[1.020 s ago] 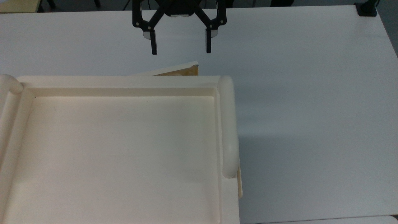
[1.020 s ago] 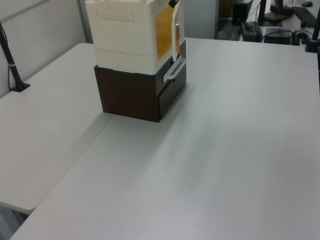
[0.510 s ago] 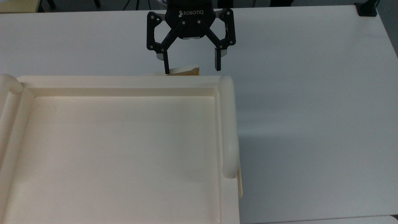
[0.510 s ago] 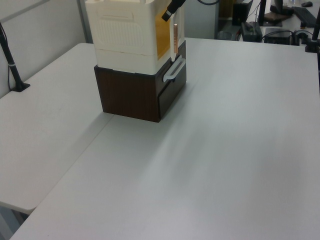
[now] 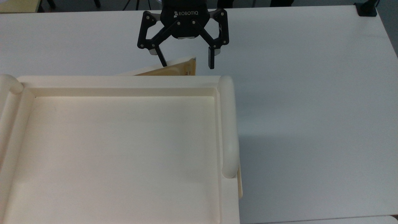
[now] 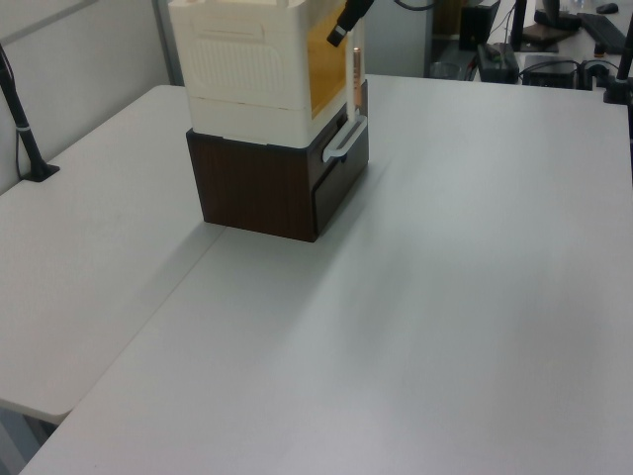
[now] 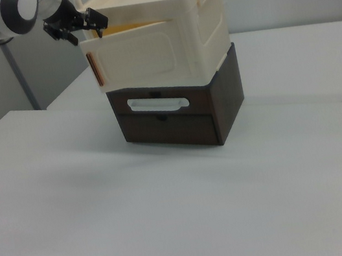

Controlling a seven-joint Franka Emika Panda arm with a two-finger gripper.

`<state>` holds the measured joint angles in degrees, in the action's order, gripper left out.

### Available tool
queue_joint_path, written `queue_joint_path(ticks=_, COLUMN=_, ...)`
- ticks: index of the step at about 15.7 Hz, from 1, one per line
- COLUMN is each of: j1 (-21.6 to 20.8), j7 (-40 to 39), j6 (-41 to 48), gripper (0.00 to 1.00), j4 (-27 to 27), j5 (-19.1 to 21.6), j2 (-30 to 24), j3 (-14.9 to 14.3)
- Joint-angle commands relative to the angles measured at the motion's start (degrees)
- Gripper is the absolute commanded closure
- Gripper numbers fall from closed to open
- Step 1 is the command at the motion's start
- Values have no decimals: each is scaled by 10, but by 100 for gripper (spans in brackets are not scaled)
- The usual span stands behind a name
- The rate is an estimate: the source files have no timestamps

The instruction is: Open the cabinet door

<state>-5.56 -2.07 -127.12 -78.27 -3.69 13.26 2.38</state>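
The cabinet is a large cream-white unit with a recessed top, seen from above in the top view. Its cabinet door stands ajar, swung out at an angle with its tan inner face showing. My black gripper is open and straddles the door's free end, with one finger on the inner side and the other beyond the end. In the right view the gripper is at the top corner of the door. The left view shows the door edge-on under a dark finger.
The cabinet stands on a dark brown drawer unit with a white handle. Both rest on a wide white table. A black clamp sits at the top view's far right corner.
The gripper came down to the door's free end, then shifted to the top view's upper left. The door has swung out wider than half a second ago.
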Motion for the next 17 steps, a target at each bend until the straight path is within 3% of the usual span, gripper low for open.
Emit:
queue_joint_path(ticks=1, j1=-1, j7=-45, j6=82, gripper=0, j4=-14, j5=25, j2=-45, j3=-9)
queue_joint_path(ticks=13, j1=-6, j7=-43, j6=78, gripper=0, j4=-15, j5=47, j2=-29, j3=-2)
queue_joint_path(ticks=17, j1=12, j7=-45, j6=94, gripper=0, j4=-20, j5=40, j2=-34, j3=-19)
